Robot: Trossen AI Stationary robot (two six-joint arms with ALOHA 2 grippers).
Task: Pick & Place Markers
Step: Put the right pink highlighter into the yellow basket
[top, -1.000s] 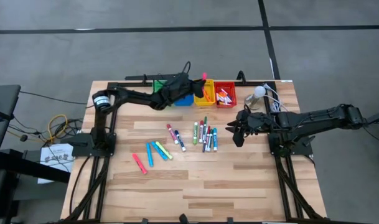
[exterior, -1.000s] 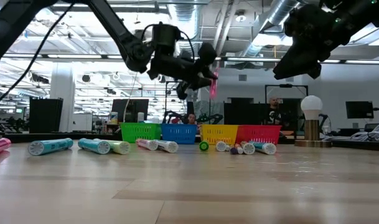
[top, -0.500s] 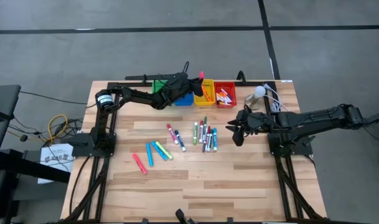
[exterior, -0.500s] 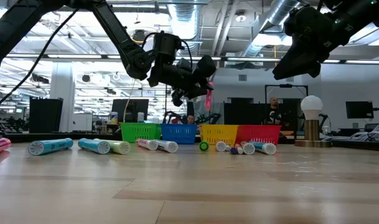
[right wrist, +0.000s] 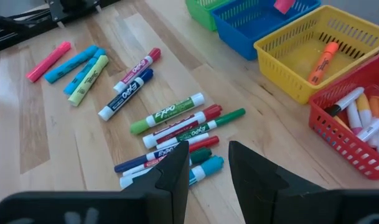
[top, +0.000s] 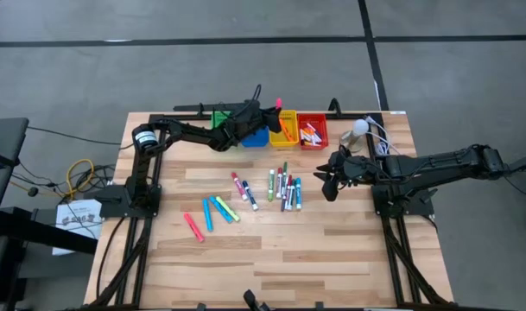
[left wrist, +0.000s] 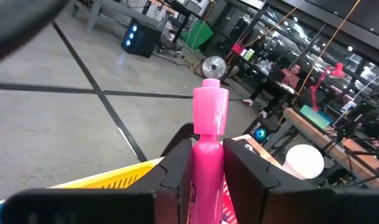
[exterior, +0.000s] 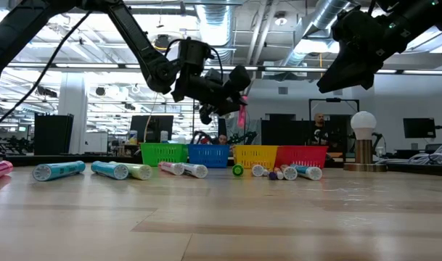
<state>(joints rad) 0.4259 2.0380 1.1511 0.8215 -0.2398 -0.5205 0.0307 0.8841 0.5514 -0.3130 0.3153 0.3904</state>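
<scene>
My left claw [left wrist: 208, 163] is clamped on a pink marker [left wrist: 208, 134], which stands upright between the fingers [left wrist: 177, 168], cap end up. From above, that claw [top: 267, 112] hangs over the row of baskets at the far edge of the table, about where the blue basket [top: 256, 136] meets the yellow basket [top: 285, 129]. My right claw [right wrist: 206, 163] hangs to the right of the cluster of loose markers [right wrist: 170, 127] near the table's middle, its fingers a little apart with nothing between them.

I judge this the carry-and-drop step: the pink marker is lifted and needs a basket. The next move calls for settling squarely over one basket, lowering a little, then letting go so it falls inside and not on a rim. Which basket suits pink I cannot tell; the red basket [top: 313, 131] already holds several markers.

Since a second ago, the left claw has drawn back slightly toward the blue basket and the marker has tipped more upright; the right arm has not moved.
</scene>
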